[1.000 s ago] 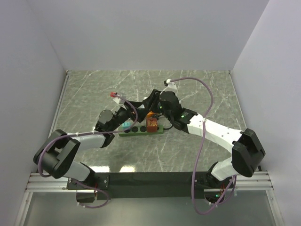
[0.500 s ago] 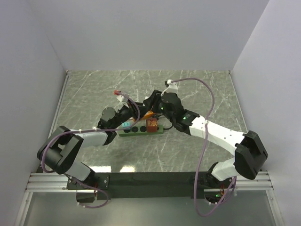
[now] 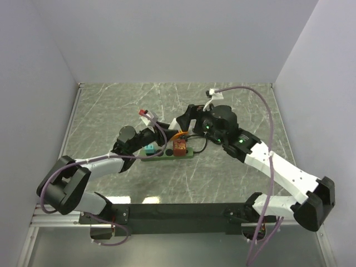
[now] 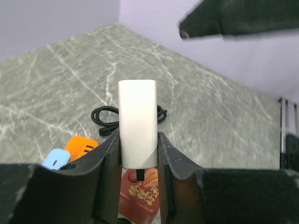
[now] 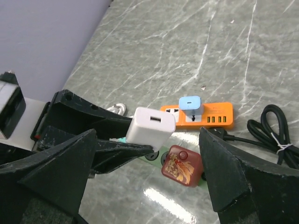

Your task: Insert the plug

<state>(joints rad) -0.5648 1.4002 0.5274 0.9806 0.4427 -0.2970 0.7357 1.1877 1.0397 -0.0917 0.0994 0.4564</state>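
Gripping the white plug, left gripper hovers above red adapter.

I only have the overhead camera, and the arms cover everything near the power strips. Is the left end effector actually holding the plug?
Observer: Yes. The left wrist view shows a white charger clamped upright between the fingers of the left end effector.
Operator: And the other arm?
Observer: The right end effector is wide open and grips nothing, as its own wrist view shows.
Operator: What kind of charger is it?
Observer: The right wrist view shows a USB port on its end face.
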